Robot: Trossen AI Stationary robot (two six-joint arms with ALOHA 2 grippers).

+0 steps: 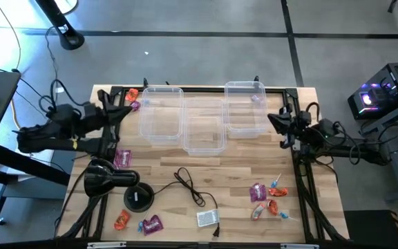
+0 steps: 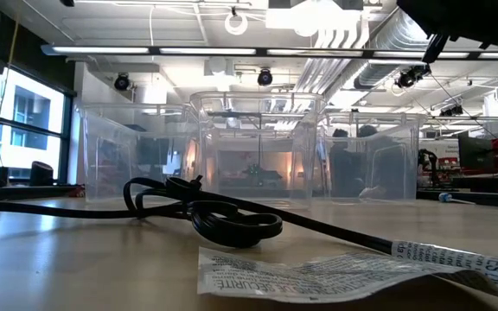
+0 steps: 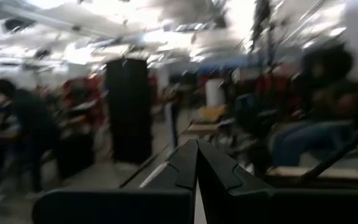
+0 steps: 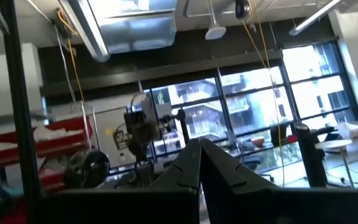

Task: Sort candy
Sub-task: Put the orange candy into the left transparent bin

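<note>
- Sitting scattered on the wooden worktop, the candy lies in three groups in the high view: a cluster of orange-red, purple and light blue sweets at lower right, a few more at lower left with one purple piece left of centre, and two at the upper left corner.
- Three clear plastic bins stand along the upper edge: the left bin, the middle bin set a little lower in the frame, and the right bin, which has one small purple sweet in it.
- The left claw is at the upper left of the worktop, near the left bin; in the left wrist view its fingers are pressed together, pointing into the room.
- The right claw is at the right edge, just beside the right bin; its fingers are likewise pressed together, holding nothing.
- A black cable runs across the lower middle to a small white paper label.
- A black lamp-like object lies at lower left.
</note>
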